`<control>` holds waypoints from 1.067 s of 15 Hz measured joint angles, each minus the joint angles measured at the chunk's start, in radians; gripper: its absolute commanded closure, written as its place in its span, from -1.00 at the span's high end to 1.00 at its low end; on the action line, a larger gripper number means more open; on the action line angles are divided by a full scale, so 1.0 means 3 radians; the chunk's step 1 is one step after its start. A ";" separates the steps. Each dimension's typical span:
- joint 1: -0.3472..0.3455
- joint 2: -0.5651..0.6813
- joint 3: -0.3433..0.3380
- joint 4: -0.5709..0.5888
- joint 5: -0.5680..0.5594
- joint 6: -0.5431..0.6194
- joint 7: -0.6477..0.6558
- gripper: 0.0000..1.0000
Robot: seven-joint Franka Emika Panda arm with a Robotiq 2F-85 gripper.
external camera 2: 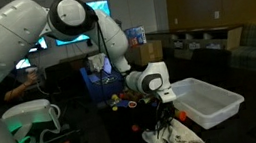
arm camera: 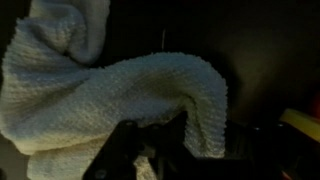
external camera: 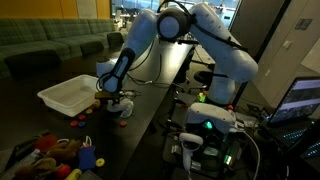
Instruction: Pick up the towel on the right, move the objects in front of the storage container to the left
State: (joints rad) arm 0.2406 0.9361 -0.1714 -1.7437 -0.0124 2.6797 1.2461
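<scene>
The cream towel (arm camera: pixel 90 90) fills the wrist view, its rumpled folds draped between my dark fingers. My gripper (arm camera: pixel 205 135) is shut on the towel. In both exterior views the gripper (external camera: pixel 120 98) (external camera 2: pixel 160 112) hangs low over the dark table, right beside the white storage container (external camera: pixel 68 96) (external camera 2: pixel 209 101), with the towel (external camera: pixel 123 110) (external camera 2: pixel 184 135) bunched under it. Small red and orange objects (external camera: pixel 83 113) (external camera 2: pixel 123 105) lie on the table in front of the container, close to the gripper.
A larger jumble of toys (external camera: pixel 60 155) in blue, brown, red and yellow sits near the table's corner. A yellow item (arm camera: pixel 300 120) shows at the wrist view's right edge. Electronics with green lights (external camera: pixel 210 125) stand by the robot base.
</scene>
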 measured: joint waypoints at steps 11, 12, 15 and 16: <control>0.0111 0.0200 0.0300 0.0477 0.0004 0.0172 -0.0143 -0.92; 0.0111 0.0203 0.0362 0.0499 0.0004 0.0187 -0.0211 -0.92; 0.0117 0.0220 0.0533 0.0570 0.0005 0.0193 -0.0422 -0.92; 0.0124 0.0232 0.0577 0.0595 0.0007 0.0193 -0.0479 -0.92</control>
State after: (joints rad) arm 0.2777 1.0056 0.0017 -1.5651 -0.0103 2.7375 1.1025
